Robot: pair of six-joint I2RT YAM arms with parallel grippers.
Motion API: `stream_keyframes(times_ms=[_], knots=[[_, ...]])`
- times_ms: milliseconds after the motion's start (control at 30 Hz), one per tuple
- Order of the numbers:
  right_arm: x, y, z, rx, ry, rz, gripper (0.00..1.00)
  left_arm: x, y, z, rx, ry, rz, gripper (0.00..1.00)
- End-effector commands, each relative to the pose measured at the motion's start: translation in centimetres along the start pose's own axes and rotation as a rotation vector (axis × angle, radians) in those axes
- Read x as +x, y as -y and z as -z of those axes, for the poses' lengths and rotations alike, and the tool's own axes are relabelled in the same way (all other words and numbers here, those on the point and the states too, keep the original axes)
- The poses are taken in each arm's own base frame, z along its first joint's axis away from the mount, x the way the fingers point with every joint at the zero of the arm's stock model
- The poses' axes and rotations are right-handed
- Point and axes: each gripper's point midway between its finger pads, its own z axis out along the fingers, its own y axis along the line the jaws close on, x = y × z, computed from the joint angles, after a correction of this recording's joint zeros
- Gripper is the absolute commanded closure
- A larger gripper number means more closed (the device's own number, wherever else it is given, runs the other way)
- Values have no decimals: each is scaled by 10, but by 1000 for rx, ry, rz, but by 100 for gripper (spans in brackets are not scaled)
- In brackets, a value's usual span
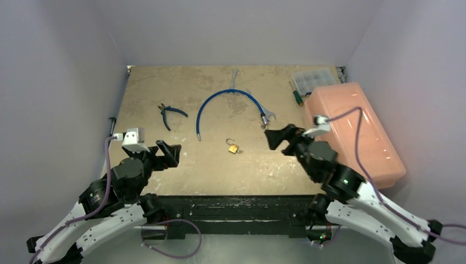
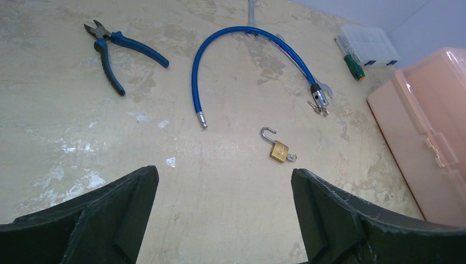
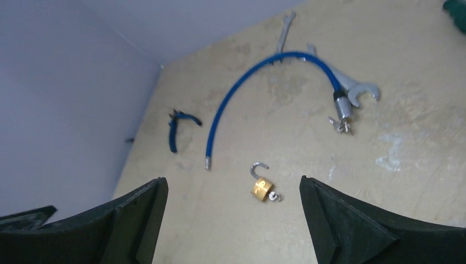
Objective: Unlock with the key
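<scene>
Jaws on both arms stand wide apart with nothing between them. In the top view the right gripper [image 1: 276, 138] hovers over the table [image 1: 159, 88], and the left gripper [image 1: 170, 153] sits near the front edge.

From the right gripper, the key [image 1: 240, 151] lies at about 8 o'clock. From the left gripper it lies at about 3 o'clock and farther off, so the right arm looks the nearer one. The key sits at the base of the small brass padlock [image 1: 233, 148] and pokes out toward roughly 4 o'clock. It is too tiny to read its axis more finely. The padlock lies flat with its shackle pointing toward 11 o'clock. The shackle looks swung free on one side, so the lock may already be undone.

Farther out, at 3 o'clock on the table, is a salmon plastic box [image 1: 357, 132] with its lid shut and its contents hidden. At 1 o'clock is a clear compartment case [image 1: 313, 78], whose contents are too small to tell.
</scene>
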Motion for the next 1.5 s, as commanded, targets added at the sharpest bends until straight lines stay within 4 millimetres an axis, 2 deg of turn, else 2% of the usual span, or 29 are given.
stream_keyframes(times_ms=[0,133,267,400,500,667,733,833,933,1133,1467], knots=[[-22,40,35,43,106,89,1,-12,4,1,12,27,2,1],[-40,53,61,49,165,26,1,-12,4,1,9,26,5,1],[-53,50,77,24,169,-22,1,-12,3,2,7,31,10,1],[-65,57,91,66,168,-30,1,-12,3,1,5,27,8,1],[-76,50,100,26,184,-12,1,-11,3,1,2,26,5,1],[-91,50,118,23,179,4,1,-11,3,0,0,24,5,1],[-93,55,125,36,176,12,1,-11,3,1,2,27,8,1],[-92,78,133,102,210,-48,1,-11,2,0,0,30,6,1],[-92,87,140,68,259,-99,1,-10,2,-1,-5,27,-2,1],[-101,94,152,8,352,-129,1,-7,4,-5,-10,14,-13,1],[-94,86,145,-6,313,-93,1,-3,5,-8,-21,-3,-31,2]])
